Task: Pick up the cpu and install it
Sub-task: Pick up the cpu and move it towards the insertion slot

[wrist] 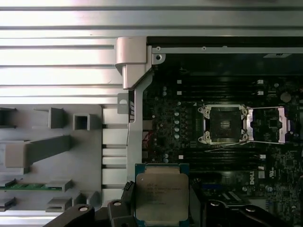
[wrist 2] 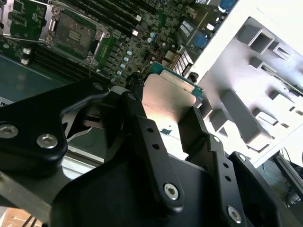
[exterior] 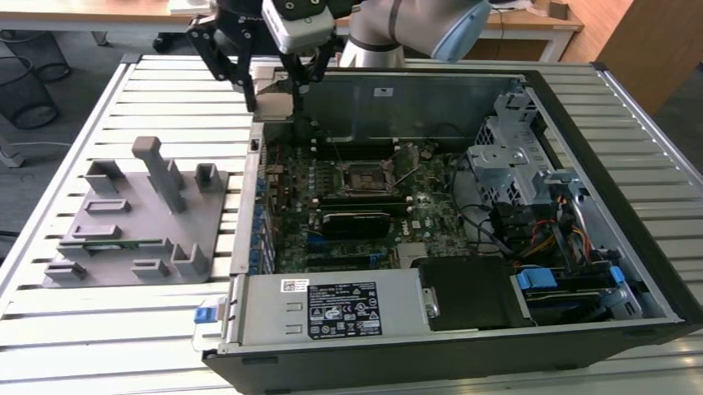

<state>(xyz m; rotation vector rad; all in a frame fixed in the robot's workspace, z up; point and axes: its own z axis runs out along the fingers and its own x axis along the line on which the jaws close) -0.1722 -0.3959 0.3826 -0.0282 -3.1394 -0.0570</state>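
Observation:
My gripper (exterior: pixel 275 100) hangs above the back left corner of the open computer case (exterior: pixel 615 123), shut on the cpu (exterior: pixel 275 104), a flat silvery square chip. In both wrist views the cpu (wrist: pixel 162 194) (wrist 2: pixel 166 101) sits between the black fingers (wrist 2: pixel 142 127), held by two opposite edges, with its green rim showing. The motherboard socket (exterior: pixel 363 177) (wrist: pixel 224 124) (wrist 2: pixel 73 34) lies open in the middle of the board with its metal frame flipped up. It is lower than the cpu and further toward the exterior view's right.
A grey parts fixture (exterior: pixel 132 214) with upright posts lies on the slatted table at the exterior view's left of the case, with a green memory stick (wrist: pixel 28 186) in one slot. Inside the case are a power supply (exterior: pixel 329 309), drive cage (exterior: pixel 500 156) and cables (exterior: pixel 538 239).

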